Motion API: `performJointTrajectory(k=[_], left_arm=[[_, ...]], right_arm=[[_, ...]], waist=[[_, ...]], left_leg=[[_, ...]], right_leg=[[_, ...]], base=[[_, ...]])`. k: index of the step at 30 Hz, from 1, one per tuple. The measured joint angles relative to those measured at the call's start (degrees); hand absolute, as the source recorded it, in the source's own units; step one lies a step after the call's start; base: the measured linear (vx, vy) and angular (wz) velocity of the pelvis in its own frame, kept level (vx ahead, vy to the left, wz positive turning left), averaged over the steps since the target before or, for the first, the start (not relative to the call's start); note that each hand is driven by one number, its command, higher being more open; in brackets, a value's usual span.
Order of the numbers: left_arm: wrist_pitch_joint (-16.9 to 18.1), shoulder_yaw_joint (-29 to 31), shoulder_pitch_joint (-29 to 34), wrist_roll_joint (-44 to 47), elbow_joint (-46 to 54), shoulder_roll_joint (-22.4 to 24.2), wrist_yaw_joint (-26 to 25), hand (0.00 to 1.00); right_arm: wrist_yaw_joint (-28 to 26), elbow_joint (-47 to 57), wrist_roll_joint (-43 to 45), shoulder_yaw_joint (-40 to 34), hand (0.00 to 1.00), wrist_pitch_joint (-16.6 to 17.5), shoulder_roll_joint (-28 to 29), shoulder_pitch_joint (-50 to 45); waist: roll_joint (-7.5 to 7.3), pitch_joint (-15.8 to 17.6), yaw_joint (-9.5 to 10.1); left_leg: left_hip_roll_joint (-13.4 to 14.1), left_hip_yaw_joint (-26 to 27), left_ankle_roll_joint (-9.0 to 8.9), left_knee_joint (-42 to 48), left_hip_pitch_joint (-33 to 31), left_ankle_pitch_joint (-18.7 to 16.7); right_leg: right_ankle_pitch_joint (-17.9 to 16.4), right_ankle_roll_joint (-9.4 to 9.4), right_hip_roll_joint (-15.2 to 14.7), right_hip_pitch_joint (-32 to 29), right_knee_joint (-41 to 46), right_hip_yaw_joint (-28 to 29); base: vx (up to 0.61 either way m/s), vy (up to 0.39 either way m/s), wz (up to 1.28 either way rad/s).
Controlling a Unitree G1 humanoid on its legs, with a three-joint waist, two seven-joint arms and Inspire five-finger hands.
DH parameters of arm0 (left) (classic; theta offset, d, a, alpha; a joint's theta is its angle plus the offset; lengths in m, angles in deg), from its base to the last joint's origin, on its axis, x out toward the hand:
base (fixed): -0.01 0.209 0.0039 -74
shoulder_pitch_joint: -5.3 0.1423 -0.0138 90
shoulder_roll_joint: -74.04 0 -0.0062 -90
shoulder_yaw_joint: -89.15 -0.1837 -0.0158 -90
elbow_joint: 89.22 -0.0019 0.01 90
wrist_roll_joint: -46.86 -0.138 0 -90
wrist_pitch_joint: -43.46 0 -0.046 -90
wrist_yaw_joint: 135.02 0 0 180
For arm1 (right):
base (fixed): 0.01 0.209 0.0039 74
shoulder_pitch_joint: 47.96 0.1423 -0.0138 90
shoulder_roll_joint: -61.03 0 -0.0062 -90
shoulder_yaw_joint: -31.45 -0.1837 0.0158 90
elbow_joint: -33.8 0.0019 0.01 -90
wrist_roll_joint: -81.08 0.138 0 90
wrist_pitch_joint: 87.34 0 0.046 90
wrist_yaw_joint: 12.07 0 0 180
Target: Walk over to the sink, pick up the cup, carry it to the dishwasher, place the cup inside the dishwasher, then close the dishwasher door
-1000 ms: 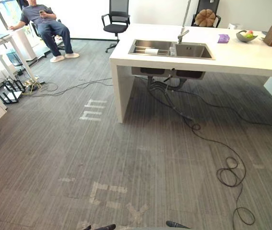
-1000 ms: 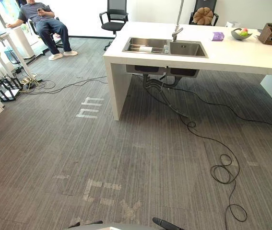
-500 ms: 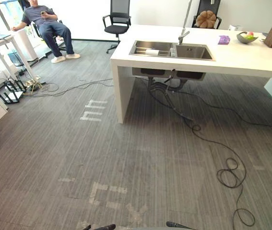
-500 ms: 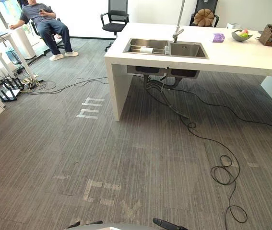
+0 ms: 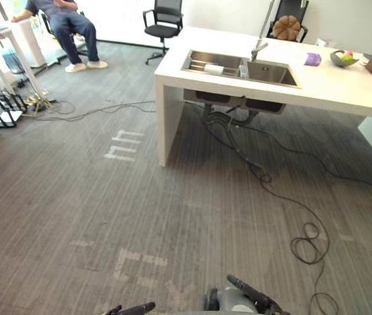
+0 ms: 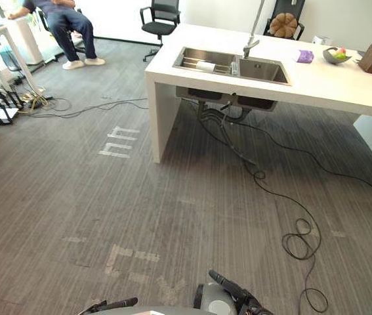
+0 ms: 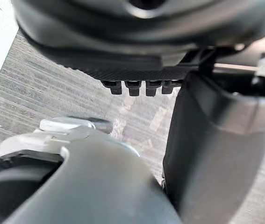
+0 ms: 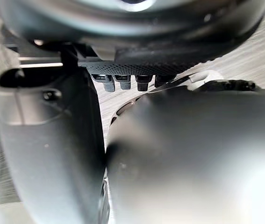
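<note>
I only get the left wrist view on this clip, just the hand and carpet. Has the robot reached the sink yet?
Observer: No. The sink sits in a white counter, well ahead across the carpet.
Operator: Anything in it?
Observer: The cup, white, lies on its side in the left half of it.
Operator: And the other hand?
Observer: The right hand is open and empty, low at the bottom edge of the eye views.
</note>
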Motion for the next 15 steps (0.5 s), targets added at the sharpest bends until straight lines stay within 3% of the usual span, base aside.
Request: performJointTrajectory(k=[2,3,4,5,9,12,14,15], left_arm=[[-0.5,0.6,-0.1,-0.1,0.0,0.0,0.0,1.0],[-0.7,1.0,-0.3,-0.6,-0.1,0.5,-0.1,1.0],[-0.7,1.0,-0.4,-1.0,-0.2,1.1,-0.1,1.0],[-0.7,1.2,-0.4,-1.3,0.0,1.7,0.1,1.0],[-0.6,3.6,-0.3,-2.4,0.4,3.1,0.2,1.0],[0.1,6.5,-0.6,-2.3,0.4,4.5,0.4,1.0],[1.0,8.6,-0.3,-2.3,0.4,5.3,0.1,1.0],[1.3,9.2,-0.2,-2.2,0.5,5.5,0.0,1.0]], right_arm=[[0.1,0.2,-0.2,-0.5,1.0,0.0,0.4,-0.3],[-0.2,0.3,-0.3,-2.1,1.0,-0.3,0.6,-0.5],[-0.6,0.4,-0.3,-2.9,1.0,-0.4,0.5,-0.4],[-0.8,0.7,-0.7,-3.9,1.0,-0.4,0.3,0.0],[-0.4,0.2,-3.3,-4.4,1.0,-1.8,-0.3,0.5],[0.1,-1.6,-5.6,-4.4,1.0,-2.4,-1.0,0.6],[1.1,-2.3,-5.6,-4.0,1.0,-2.6,-1.6,0.1],[1.7,-2.6,-6.0,-4.0,1.0,-2.6,-1.8,-0.2]], waist=[[-0.4,0.1,0.29],[0.11,0.3,0.19],[0.59,0.2,-0.04],[1.97,0.2,-0.44],[3.23,-0.5,-0.36],[4.54,-1.8,-0.62],[5.01,-2.0,-0.77],[5.25,-1.9,-0.86]], left_leg=[[0.3,-0.4,-2.24,2.9,1.5,-3.7],[1.3,-1.1,-3.3,3.7,2.9,-6.0],[2.0,-1.6,-3.4,3.5,3.5,-6.4],[3.0,-2.2,-3.57,4.3,3.9,-5.6],[5.8,-2.5,-3.37,10.2,3.5,-1.6],[7.4,-6.2,-5.49,28.2,-4.2,4.3],[9.0,-6.6,-9.4,46.2,-12.1,12.0],[9.4,-6.3,-8.77,53.4,-15.3,9.7]], right_leg=[[1.3,-0.61,-0.5,1.0,-3.4,0.7],[7.6,-2.75,-0.2,1.8,-2.4,0.5],[6.4,-4.14,0.1,1.8,-0.5,-0.4],[2.8,-4.57,0.2,1.8,2.5,-1.7],[-2.7,-6.67,2.1,5.4,3.7,-3.7],[-4.1,-6.95,5.2,10.4,-1.4,-4.2],[-4.4,-7.31,7.3,16.0,-6.6,-3.9],[-4.4,-7.4,8.2,19.2,-8.8,-3.8]], base=[[0.54,-0.259,0.15],[0.55,-0.276,0.3],[0.57,-0.279,0.44],[0.43,-0.22,0.37],[0.52,-0.267,0.15],[0.44,-0.169,-0.06],[0.39,-0.085,-0.06],[0.36,-0.029,-0.11]])
